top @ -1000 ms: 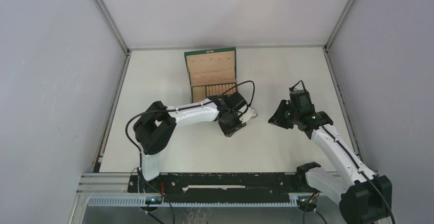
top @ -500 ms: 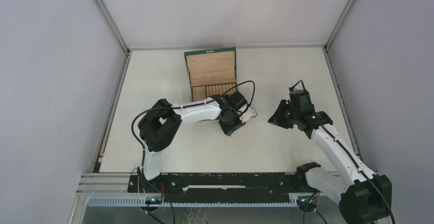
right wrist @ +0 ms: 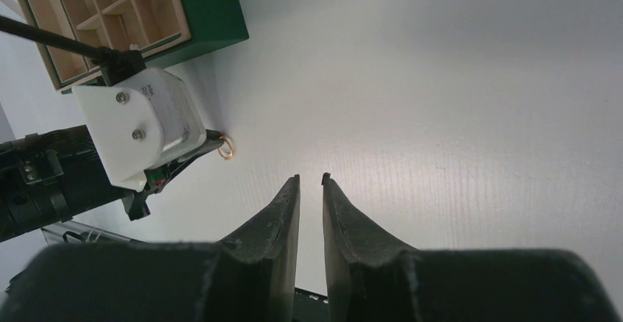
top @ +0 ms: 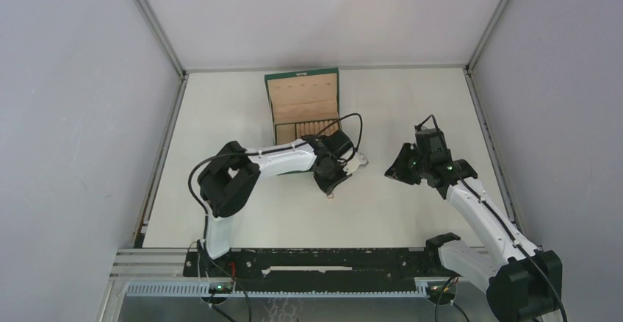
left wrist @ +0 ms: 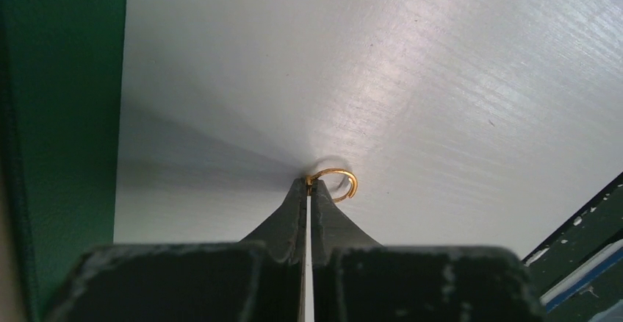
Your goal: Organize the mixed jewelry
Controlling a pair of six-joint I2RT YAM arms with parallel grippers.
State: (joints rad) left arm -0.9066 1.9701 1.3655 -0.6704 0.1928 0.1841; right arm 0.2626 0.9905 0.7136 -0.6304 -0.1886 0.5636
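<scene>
Plainly, gold ring [left wrist: 335, 184]: one counted, thin, pinched by its rim, down at the surface of the white table [top: 411, 116], near the green box [top: 303, 107] yet apart from it.
Left gripper [left wrist: 309, 184]: one, clamped tight on the gold ring, fingertips pressed together.
Right gripper [right wrist: 311, 180]: one, jaws a little apart, nothing between them, hung over bare table to the right of the ring.
Green box: one, lid open, tan compartments in rows, lying beyond the left gripper.
Table: one, walled on three sides.
</scene>
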